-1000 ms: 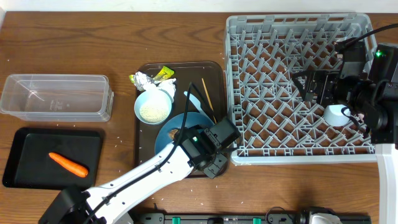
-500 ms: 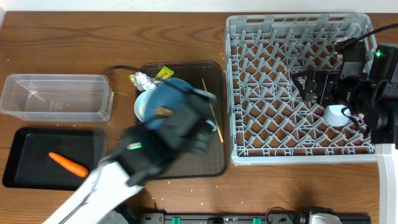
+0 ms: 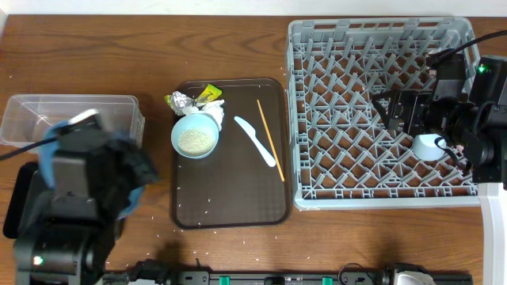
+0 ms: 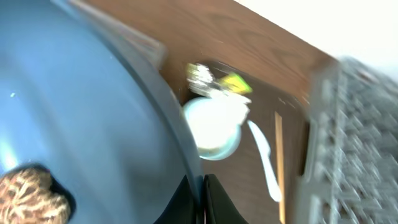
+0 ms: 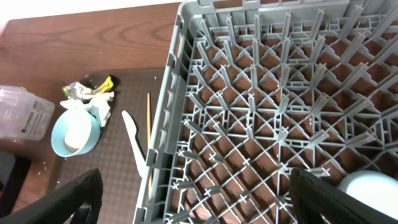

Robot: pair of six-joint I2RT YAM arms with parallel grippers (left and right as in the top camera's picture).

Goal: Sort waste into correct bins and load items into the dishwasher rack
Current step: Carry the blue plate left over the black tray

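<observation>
- Your left hand (image 4: 198, 198) pinches the blue plate (image 4: 81, 106), covering much of the black tray (image 3: 16, 207) at the bench's left edge.
- Your right hand (image 5: 193, 180) hangs spread over the rack (image 3: 317, 190), near 1 cup (image 3: 428, 146).

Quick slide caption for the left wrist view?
Left fingers grip the blue plate at its rim, a brown food chunk on it.

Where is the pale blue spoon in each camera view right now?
Overhead: spoon on the brown tray, centre, left of the chopsticks.
Left wrist: spoon blurred, right of centre.
Right wrist: spoon lower left, beside the rack wall.
Shared landmark: pale blue bowl, just left of it in every view.
</observation>
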